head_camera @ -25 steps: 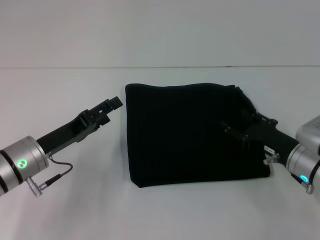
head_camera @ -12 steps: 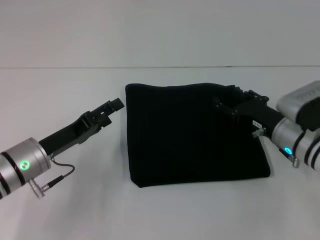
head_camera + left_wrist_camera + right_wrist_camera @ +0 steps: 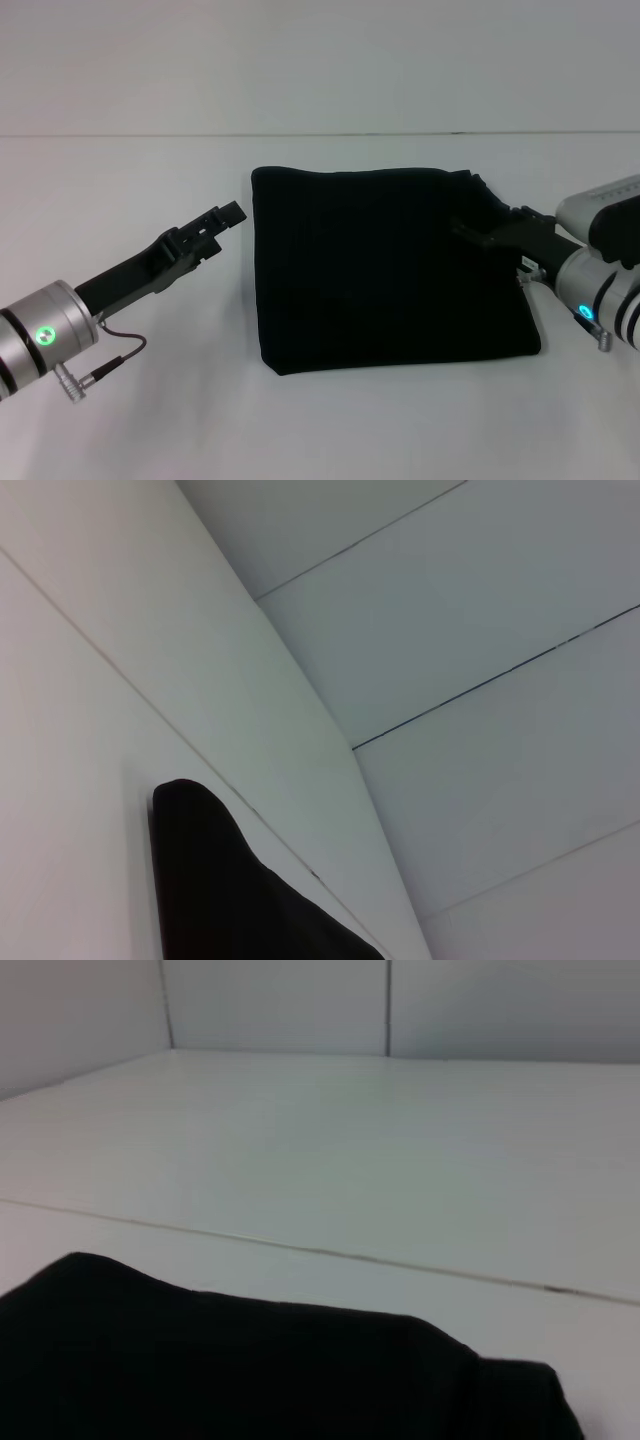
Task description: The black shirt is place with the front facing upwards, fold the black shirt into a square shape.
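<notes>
The black shirt (image 3: 385, 265) lies folded into a rough square in the middle of the white table, plain black side up, with no lettering showing. My left gripper (image 3: 228, 213) hovers just off the shirt's left edge, near its far left corner, apart from the cloth. My right gripper (image 3: 468, 232) reaches in from the right over the shirt's right part, dark against the cloth. In the left wrist view a rounded corner of the shirt (image 3: 220, 890) shows. A far edge of the shirt (image 3: 250, 1370) fills the bottom of the right wrist view.
The white table (image 3: 130, 170) runs out on all sides of the shirt to a pale wall behind it. A thin seam line (image 3: 120, 135) crosses the back of the table. A cable (image 3: 110, 352) hangs under my left wrist.
My right gripper swung toward the shirt's far right corner, then drew back to the right. The left arm held still. The shirt stayed put.
</notes>
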Controlling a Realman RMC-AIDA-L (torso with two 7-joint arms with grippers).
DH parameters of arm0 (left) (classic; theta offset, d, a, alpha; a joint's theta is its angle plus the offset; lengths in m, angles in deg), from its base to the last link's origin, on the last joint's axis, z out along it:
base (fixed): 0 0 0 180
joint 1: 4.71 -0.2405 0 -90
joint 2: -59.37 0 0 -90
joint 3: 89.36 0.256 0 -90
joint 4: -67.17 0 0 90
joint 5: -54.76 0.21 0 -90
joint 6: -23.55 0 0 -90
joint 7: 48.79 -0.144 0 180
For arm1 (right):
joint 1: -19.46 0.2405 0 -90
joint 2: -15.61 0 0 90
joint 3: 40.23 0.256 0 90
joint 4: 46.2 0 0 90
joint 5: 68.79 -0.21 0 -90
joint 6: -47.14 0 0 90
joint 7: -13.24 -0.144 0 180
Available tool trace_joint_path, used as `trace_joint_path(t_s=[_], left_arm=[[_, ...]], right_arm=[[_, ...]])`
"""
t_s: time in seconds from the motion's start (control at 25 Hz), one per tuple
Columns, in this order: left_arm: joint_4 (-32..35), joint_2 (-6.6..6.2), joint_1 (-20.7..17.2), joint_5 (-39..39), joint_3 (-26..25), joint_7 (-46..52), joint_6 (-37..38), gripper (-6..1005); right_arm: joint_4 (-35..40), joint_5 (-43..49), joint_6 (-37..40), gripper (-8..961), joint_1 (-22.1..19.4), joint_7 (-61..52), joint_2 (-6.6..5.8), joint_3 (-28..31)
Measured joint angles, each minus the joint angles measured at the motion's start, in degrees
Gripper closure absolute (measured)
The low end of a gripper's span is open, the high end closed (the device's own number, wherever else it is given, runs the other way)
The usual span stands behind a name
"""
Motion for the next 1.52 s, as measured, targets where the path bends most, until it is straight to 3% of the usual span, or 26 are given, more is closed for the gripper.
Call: trace_joint_path(t_s=[0.24, 0.4, 0.72, 0.96, 1.2, 1.52], left_arm=[[0.0, 0.01, 0.1, 0.1, 0.1, 0.1, 0.0, 50], [0.0, -0.17, 0.0, 0.1, 0.2, 0.9, 0.0, 50], [0.0, -2.61, 1.9, 1.1, 5.2, 9.4, -5.5, 51], [0.2, -3.55, 6.0, 9.0, 6.0, 18.4, -7.8, 51], [0.0, -3.47, 9.0, 15.6, 6.1, 22.8, -7.9, 50], [0.0, -3.07, 9.7, 16.6, 7.1, 23.5, -9.2, 51]], right_arm=[[0.1, 0.0, 1.9, 223, -1.4, -0.1, -0.12, 2.5], [0.5, 0.0, 10.0, 223, -4.1, 0.5, -0.23, 3.4], [3.1, 6.0, 28.2, 223, -12.2, 2.3, -0.5, -0.7], [4.8, 8.9, 36.2, 224, -18.3, 3.0, -0.59, -5.0], [5.0, 12.0, 38.3, 230, -21.1, 4.4, -0.52, -8.6], [4.5, 12.6, 39.1, 235, -21.4, 4.4, -0.48, -9.1]])
